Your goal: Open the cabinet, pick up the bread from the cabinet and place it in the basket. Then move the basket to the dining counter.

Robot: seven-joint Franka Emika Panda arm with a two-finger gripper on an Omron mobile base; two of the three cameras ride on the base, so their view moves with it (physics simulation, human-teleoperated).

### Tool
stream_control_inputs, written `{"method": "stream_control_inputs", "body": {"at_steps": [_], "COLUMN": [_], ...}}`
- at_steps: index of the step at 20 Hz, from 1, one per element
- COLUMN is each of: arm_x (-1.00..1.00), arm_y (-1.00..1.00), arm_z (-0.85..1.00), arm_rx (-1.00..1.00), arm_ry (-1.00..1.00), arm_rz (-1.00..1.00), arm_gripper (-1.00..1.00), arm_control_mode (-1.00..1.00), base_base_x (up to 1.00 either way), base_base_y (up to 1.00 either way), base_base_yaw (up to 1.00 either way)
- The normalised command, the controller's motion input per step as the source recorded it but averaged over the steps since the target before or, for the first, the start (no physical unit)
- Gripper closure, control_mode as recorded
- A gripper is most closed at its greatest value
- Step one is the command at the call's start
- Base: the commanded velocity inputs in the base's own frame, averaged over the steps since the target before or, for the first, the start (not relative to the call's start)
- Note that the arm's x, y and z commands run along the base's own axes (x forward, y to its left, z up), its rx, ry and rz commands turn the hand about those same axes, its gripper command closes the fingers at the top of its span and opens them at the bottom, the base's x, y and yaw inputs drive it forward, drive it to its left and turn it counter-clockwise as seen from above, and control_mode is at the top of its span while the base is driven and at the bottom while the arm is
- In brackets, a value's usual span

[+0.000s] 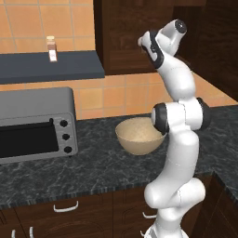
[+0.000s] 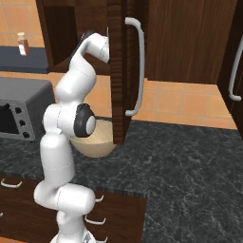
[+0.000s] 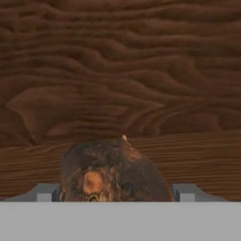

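The cabinet (image 2: 118, 71) stands open, its door swung out edge-on with the long silver handle (image 2: 140, 66) facing me. My arm reaches up into it. In the hand view the bread (image 3: 113, 169), a dark brown round lump, lies on the wooden cabinet shelf (image 3: 197, 155). My gripper (image 3: 116, 194) is open, with one fingertip (image 3: 47, 193) close on each side of the bread. The tan basket (image 1: 139, 135) (image 2: 95, 140) sits on the black granite counter (image 1: 93, 167) below the cabinet, partly behind my arm. The dining counter is out of view.
A grey toaster oven (image 1: 37, 123) stands on the counter left of the basket. A spice bottle (image 1: 52, 49) rests on a dark wall shelf (image 1: 46, 67). Another cabinet door handle (image 2: 233, 66) is at the far right. Drawers (image 1: 65, 207) run under the counter.
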Motion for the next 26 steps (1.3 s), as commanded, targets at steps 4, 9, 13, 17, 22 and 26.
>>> {"method": "stream_control_inputs", "body": {"at_steps": [4, 9, 13, 17, 22, 26], "arm_x": [-0.69, -1.0, -1.0, -1.0, -1.0, -1.0], "arm_y": [0.0, 0.24, 0.36, 0.43, 0.43, 0.42], "arm_z": [-0.13, -0.03, 0.0, 0.0, -0.03, -0.36], "arm_rx": [0.08, 0.02, 0.01, 0.0, 0.0, 0.0], "arm_ry": [0.0, -0.07, -0.05, -0.04, 0.0, 0.01], "arm_rz": [0.0, 0.0, 0.03, 0.0, 0.0, 0.0], "arm_gripper": [1.0, 1.0, 1.0, 1.0, 1.0, 1.0], "arm_control_mode": [-1.0, -1.0, -1.0, -1.0, -1.0, -1.0], "base_base_x": [0.0, 0.0, 0.0, 0.0, 0.0, 0.0], "base_base_y": [0.0, 0.0, 0.0, 0.0, 0.0, 0.0], "base_base_yaw": [0.0, 0.0, 0.0, 0.0, 0.0, 0.0]}}
